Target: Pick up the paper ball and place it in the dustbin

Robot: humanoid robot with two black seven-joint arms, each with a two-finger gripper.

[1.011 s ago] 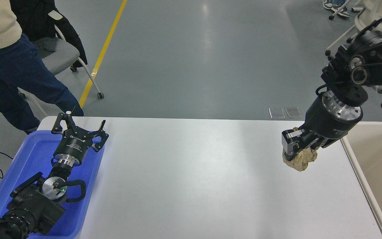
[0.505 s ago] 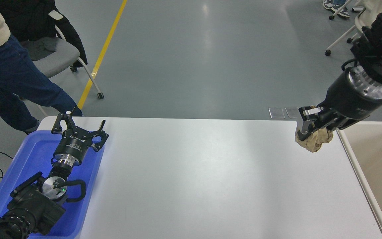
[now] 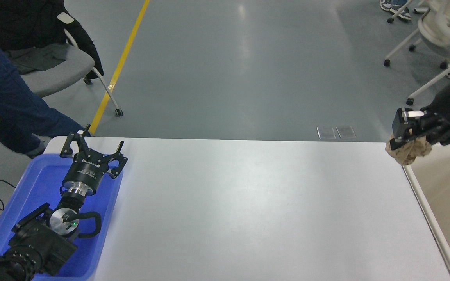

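The tan, crumpled paper ball (image 3: 408,151) hangs in the air at the right, clamped in my right gripper (image 3: 404,138), which is shut on it. The ball sits just over the far left corner of the dustbin (image 3: 424,197), a beige tub standing off the table's right end. Most of my right arm runs out of the picture at the right edge. My left gripper (image 3: 92,150) is parked open at the lower left, over the blue tray, holding nothing.
A shallow blue tray (image 3: 33,183) lies on the white table's left end under the left arm. A person in blue trousers (image 3: 10,105) stands at the far left beside a grey chair (image 3: 53,66). More chairs stand at the far right.
My right gripper has carried the paper ball up and to the right, from over the table's right part to the dustbin's far left corner. The left arm has stayed put. The person has shifted left.
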